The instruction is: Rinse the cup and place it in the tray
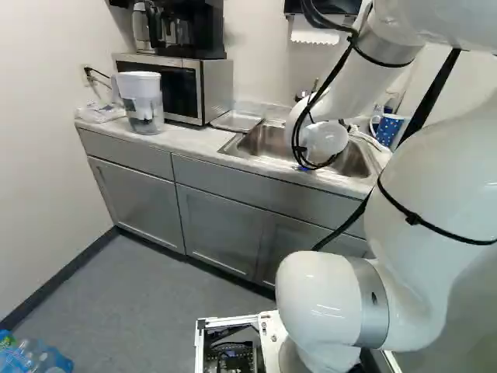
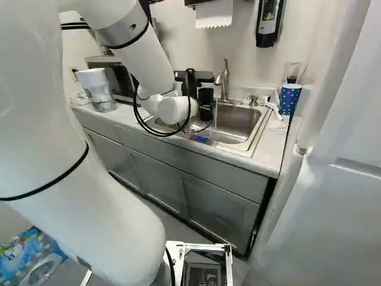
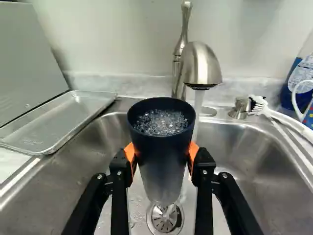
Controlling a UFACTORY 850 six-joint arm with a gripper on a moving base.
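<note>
The gripper [image 3: 161, 150] pinches the dark cup [image 3: 157, 169] between both fingers, upper middle of the right base view; it holds bubbly water [image 3: 161, 122] above the sink [image 3: 244, 147]; rinsing seems under way; emptying and placing in the tray [image 1: 235, 121], upper middle of the left base view, remain.

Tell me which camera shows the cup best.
The wrist view: it looks down into the dark cup, held between the orange pads, and shows bubbles inside. The right base view shows only its dark side, small; in the left base view the arm hides it.
</note>
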